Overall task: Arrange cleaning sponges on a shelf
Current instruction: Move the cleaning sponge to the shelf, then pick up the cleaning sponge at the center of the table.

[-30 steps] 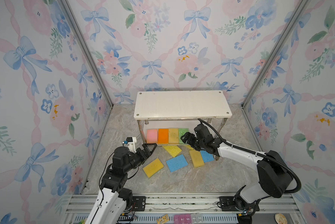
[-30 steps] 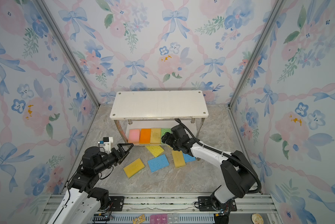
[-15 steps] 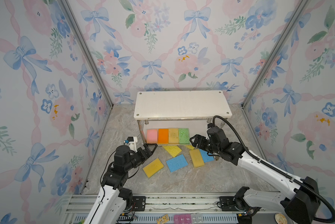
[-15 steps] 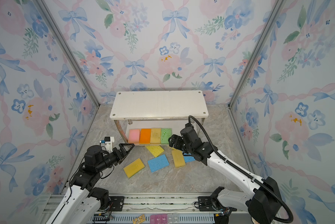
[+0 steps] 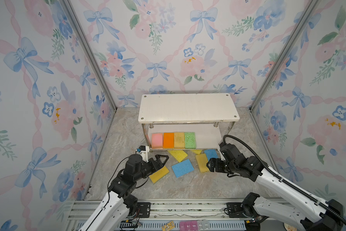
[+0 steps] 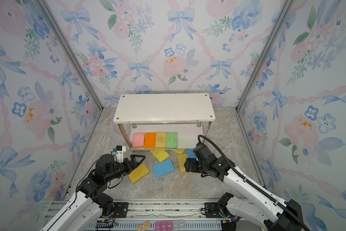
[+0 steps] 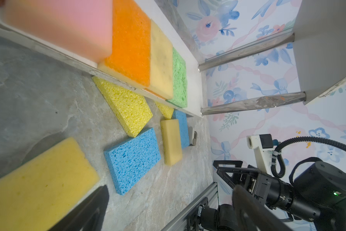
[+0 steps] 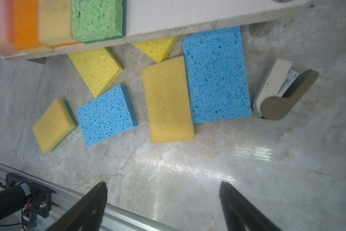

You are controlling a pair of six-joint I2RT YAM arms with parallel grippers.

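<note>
black right pincer [image 8: 163, 187], jaws wide and empty, has drawn back from the white two-tier metal-legged shelf [image 5: 188, 109]. the green porous rectangular sponge [image 5: 190, 140] now lies flat on the lower board [image 5: 208, 138], fourth from its left end, flush against a mustard-yellow foam sponge [image 5: 179, 140]. so four are shelved; six loose sponges [image 5: 182, 168] wait on the marble tabletop [image 5: 188, 190]. left pincer [image 5: 162, 162] gapes empty too.

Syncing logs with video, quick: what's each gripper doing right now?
Left gripper: open, holding nothing.
Right gripper: open, holding nothing.
</note>
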